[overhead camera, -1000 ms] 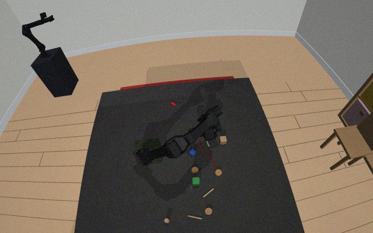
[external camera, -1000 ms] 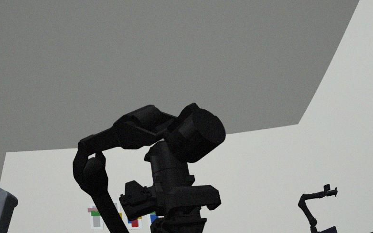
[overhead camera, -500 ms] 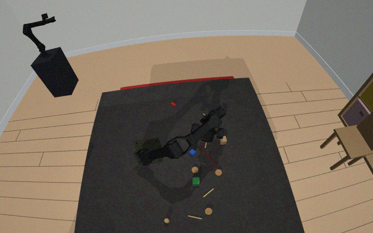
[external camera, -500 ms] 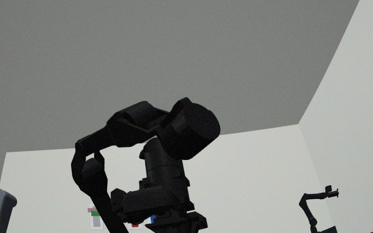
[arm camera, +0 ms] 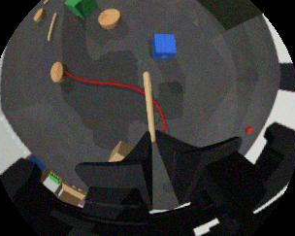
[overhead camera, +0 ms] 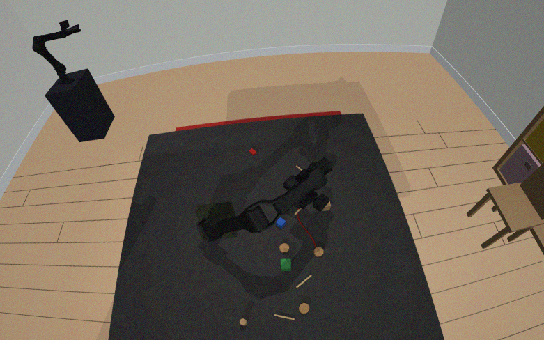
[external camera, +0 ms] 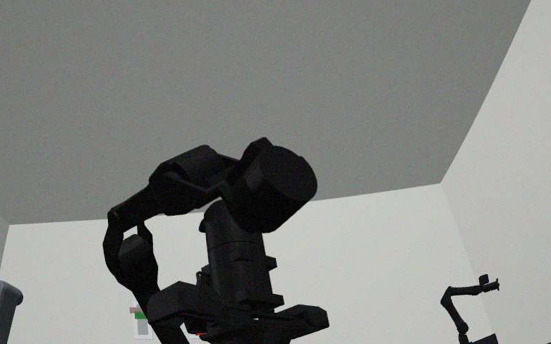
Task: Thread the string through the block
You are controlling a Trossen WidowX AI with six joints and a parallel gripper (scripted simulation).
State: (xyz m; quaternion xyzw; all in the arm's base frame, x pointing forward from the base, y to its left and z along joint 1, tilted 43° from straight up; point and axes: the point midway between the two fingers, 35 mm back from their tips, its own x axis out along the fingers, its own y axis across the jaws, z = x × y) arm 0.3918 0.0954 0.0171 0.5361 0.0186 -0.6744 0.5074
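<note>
My gripper [arm camera: 152, 134] is shut on the string's stick [arm camera: 148, 106] [overhead camera: 297, 211] near its string end. The stick's free end points away from the fingers, toward the blue cube. The red string [arm camera: 104, 83] [overhead camera: 306, 230] runs in a curve from the round button [arm camera: 57, 72] [overhead camera: 318, 251], passes beneath the stick and ends at the fingers. The wooden block [arm camera: 119, 151] [overhead camera: 328, 205] is on the table, partly hidden behind a finger in the wrist view and by the arm in the top view. Its hole is not visible. The exterior view shows the arm but not the fingertips.
A blue cube [arm camera: 164, 47] [overhead camera: 281, 221], a wooden disc [arm camera: 110, 18] [overhead camera: 283, 247] and a green cube [arm camera: 81, 6] [overhead camera: 285, 265] lie nearby. Loose sticks [overhead camera: 304, 281] [overhead camera: 283, 316], another disc [overhead camera: 304, 308] and a red piece [overhead camera: 253, 151] lie farther off. One loose stick [overhead camera: 299, 168] shows beside the arm.
</note>
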